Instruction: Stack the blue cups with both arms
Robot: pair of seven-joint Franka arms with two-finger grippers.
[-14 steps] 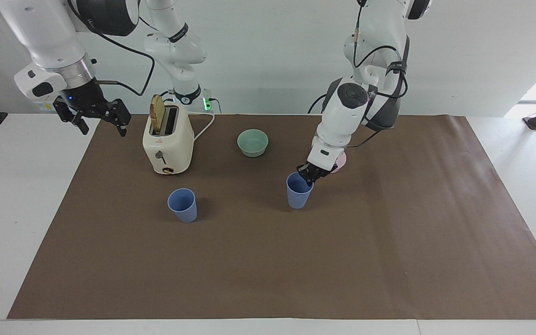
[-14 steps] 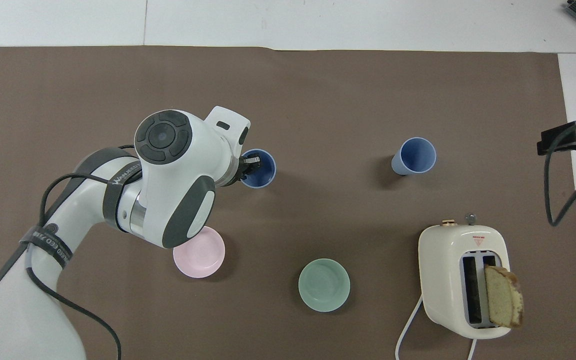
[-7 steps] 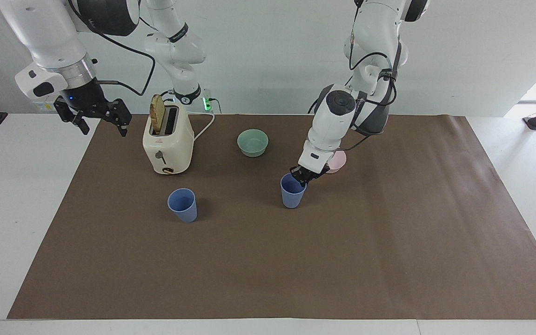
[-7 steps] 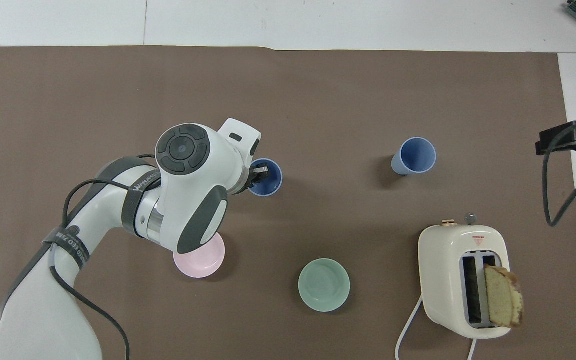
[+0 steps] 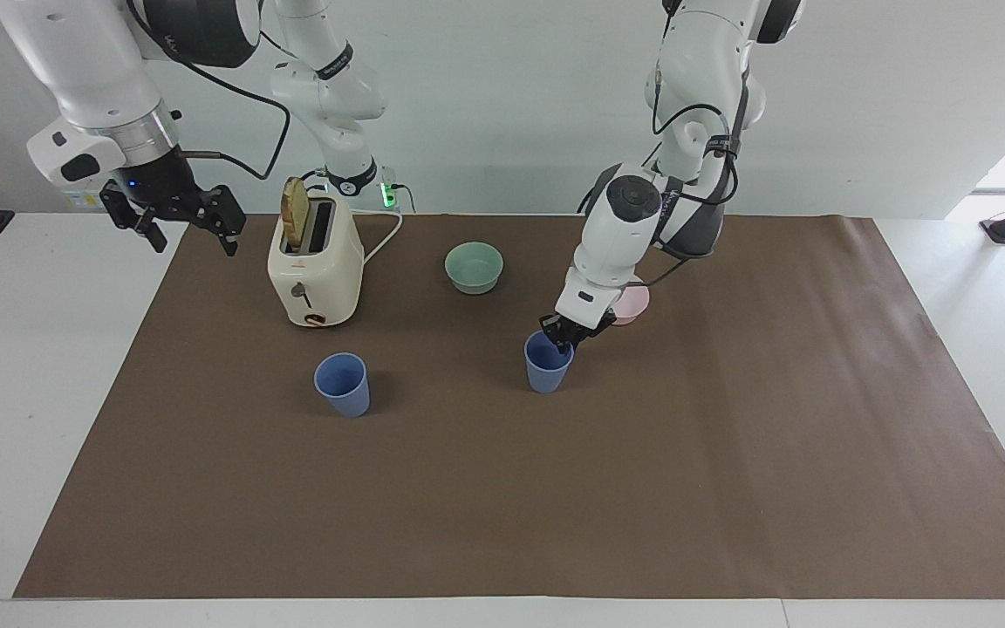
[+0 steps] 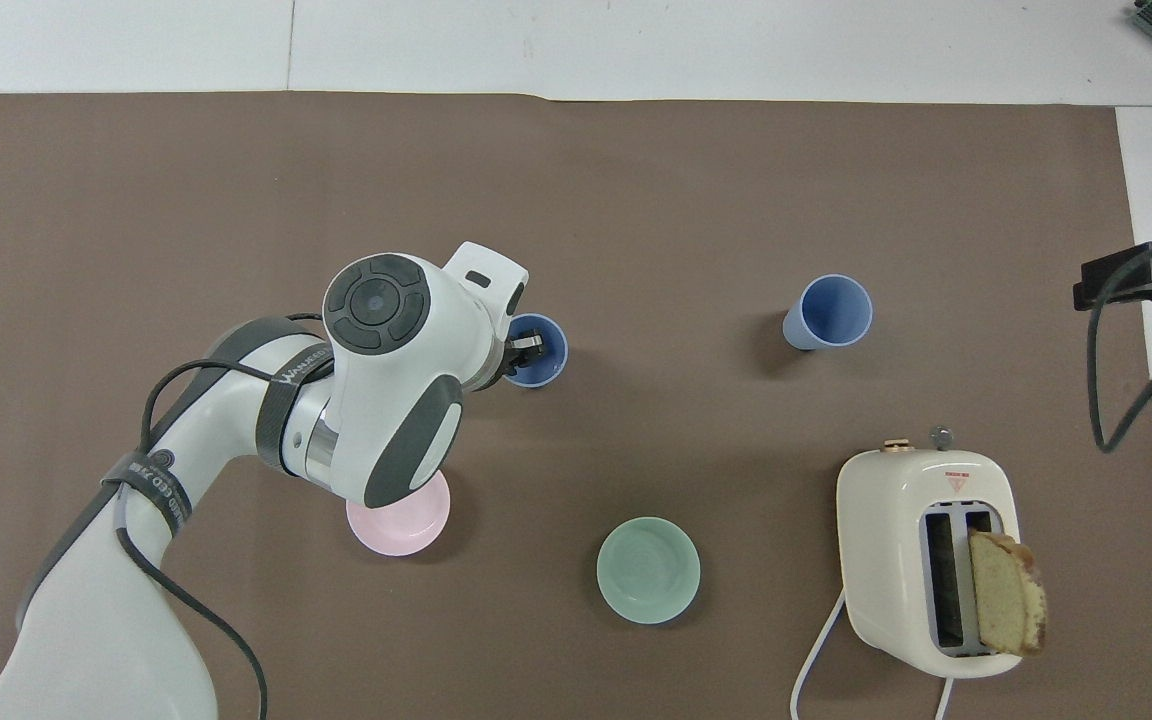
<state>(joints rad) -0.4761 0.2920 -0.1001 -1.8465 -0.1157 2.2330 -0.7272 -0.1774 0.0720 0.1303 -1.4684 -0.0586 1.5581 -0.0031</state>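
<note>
Fingers (image 5: 227, 231) on my right gripper (image 5: 190, 237) stand spread wide with nothing between them. That gripper hangs in the air over the edge of the brown mat (image 5: 729, 488) at the right arm's end of the counter (image 5: 23, 392), beside the toaster (image 5: 315, 270), and it waits.

My left gripper (image 5: 559, 337) is down at the rim of the first blue cup (image 5: 548, 371), on the part of the rim that faces the pink bowl (image 5: 633, 303). It looks set across the rim wall, one tip inside the mouth. Whether it grips the rim or has let go I cannot tell. The cup stands upright on the mat, mouth up, near the middle of the counter, farther from me than the pink bowl and the mint-green bowl (image 5: 474, 266).

What matters now is where the second blue cup (image 5: 342, 384) lies. It is well apart from the first, toward the right arm's end of the counter and a touch farther from me. It also stands upright with its mouth open to the ceiling, farther from me than the toaster. Both cups have their long axes vertical, so I judge that one can drop straight into the other if I keep it level.

Of my two grippers the right one is the nearer to that second cup. It would have to come down and out from beside the toaster to reach it. The left one would have to carry its cup sideways past the mint-green bowl.
</note>
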